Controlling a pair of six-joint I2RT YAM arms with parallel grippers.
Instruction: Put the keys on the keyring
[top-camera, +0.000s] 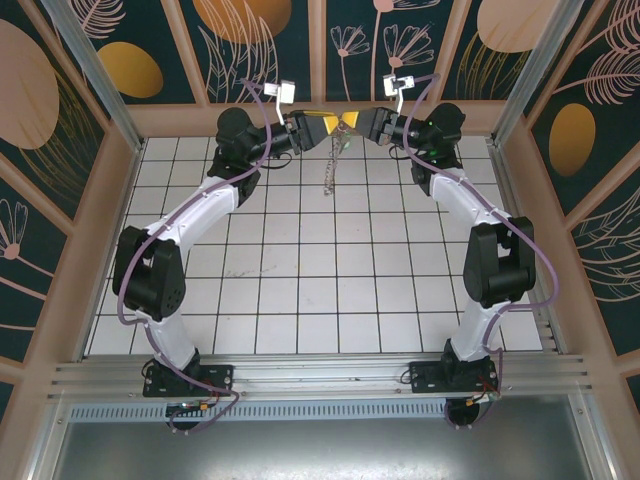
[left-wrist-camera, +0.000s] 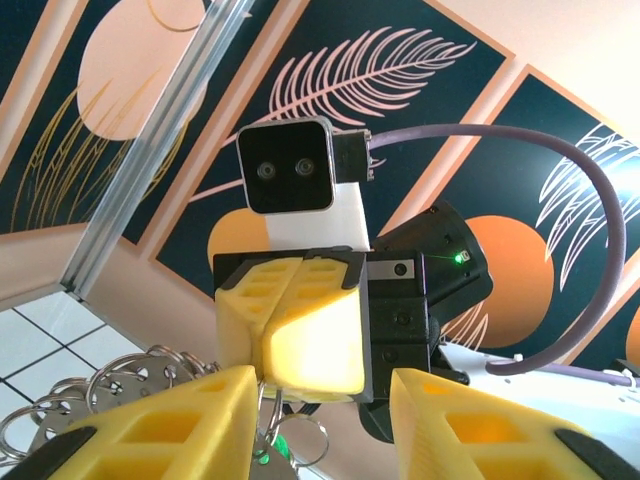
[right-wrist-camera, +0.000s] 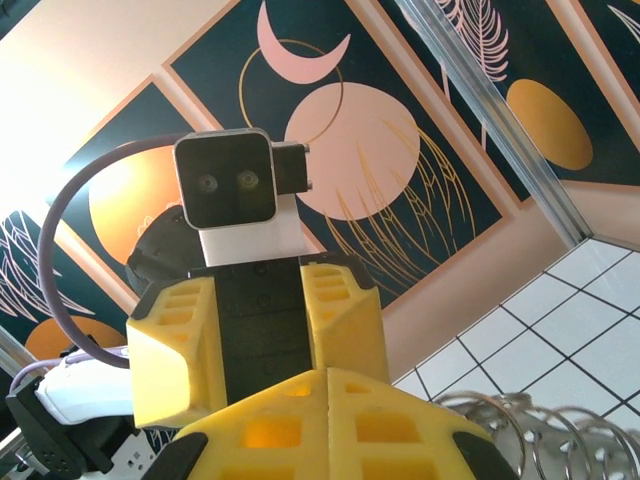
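While the keyring (top-camera: 331, 172) dangled in the air above the far tiles (top-camera: 300, 260), it hung from the right gripper (top-camera: 354, 120), whose fingers were pressed together, apparently on its rim. A green speck beneath was probably the key (left-wrist-camera: 262, 458). Tip to tip opposite, the left gripper (top-camera: 334, 121) stood spread, pinching nothing visible. Threading seemed in hand; the next move called for catching the key and steering it onto a coil.

White tiled floor (top-camera: 300, 290), dark botanical walls (top-camera: 352, 65)
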